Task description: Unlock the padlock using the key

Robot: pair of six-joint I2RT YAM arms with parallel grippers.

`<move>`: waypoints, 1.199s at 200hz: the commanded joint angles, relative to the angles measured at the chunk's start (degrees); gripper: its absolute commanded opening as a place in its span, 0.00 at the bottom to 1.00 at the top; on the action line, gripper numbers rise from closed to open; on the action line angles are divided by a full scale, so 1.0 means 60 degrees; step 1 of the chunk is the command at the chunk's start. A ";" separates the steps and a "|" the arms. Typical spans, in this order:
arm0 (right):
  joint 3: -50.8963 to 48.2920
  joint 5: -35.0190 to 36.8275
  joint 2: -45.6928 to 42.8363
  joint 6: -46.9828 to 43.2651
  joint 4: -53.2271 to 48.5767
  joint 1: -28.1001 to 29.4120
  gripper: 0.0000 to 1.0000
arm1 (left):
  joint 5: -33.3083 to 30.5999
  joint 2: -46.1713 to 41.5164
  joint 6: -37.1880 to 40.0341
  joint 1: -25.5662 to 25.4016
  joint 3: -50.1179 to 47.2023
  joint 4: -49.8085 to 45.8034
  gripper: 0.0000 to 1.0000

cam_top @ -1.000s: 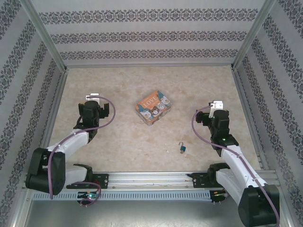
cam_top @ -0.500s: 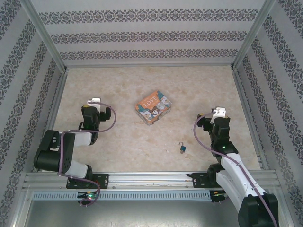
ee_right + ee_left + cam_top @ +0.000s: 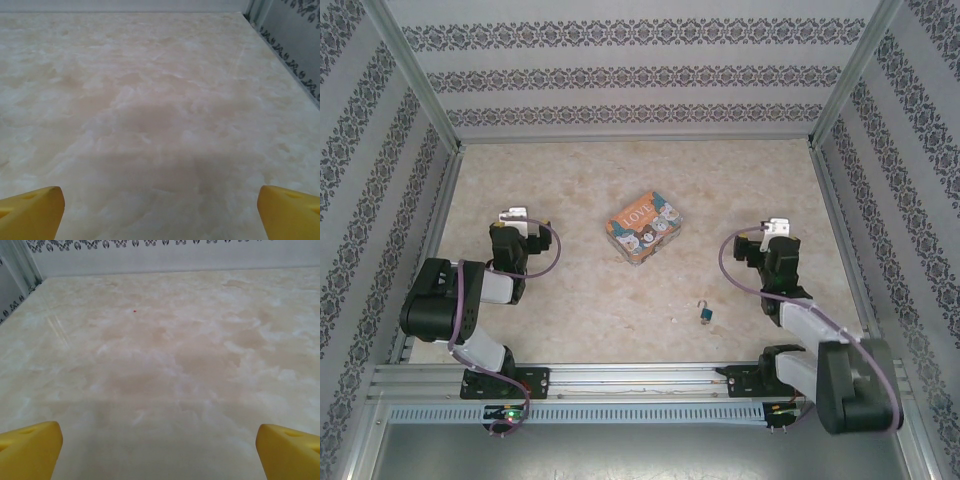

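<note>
While hovering over the bare marbled table (image 3: 570, 170), holds nothing in the left gripper (image 3: 512, 214) at middle left or the right gripper (image 3: 776, 227) at middle right; shows both pairs of yellow fingers (image 3: 30, 447) spread wide. Finds the padlock (image 3: 705, 313) at lower centre-right, below the LOVE box (image 3: 643, 229), nearer the right gripper yet well apart from it. Notes a tiny dark speck (image 3: 674, 319) just left of it, perhaps the key; too small to tell. Looks like the opening step, approach not begun. Next calls for steadying the padlock's teal body with one gripper, then pinching the key with the other.
</note>
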 commanded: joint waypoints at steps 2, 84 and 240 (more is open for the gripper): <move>0.0278 -0.0783 0.1145 -0.0107 0.2742 -0.0171 0.98 | 0.0199 0.0005 -0.0138 0.0142 0.0057 0.0128 0.99; 0.0727 -0.1647 0.3894 0.0413 0.4552 -0.0552 0.99 | 0.0236 -0.0016 -0.0138 0.0155 0.0086 0.0026 0.99; 0.1069 -0.1208 0.3872 0.0136 0.4132 -0.0265 0.98 | 0.0221 -0.0012 -0.0130 0.0151 0.0086 0.0017 0.99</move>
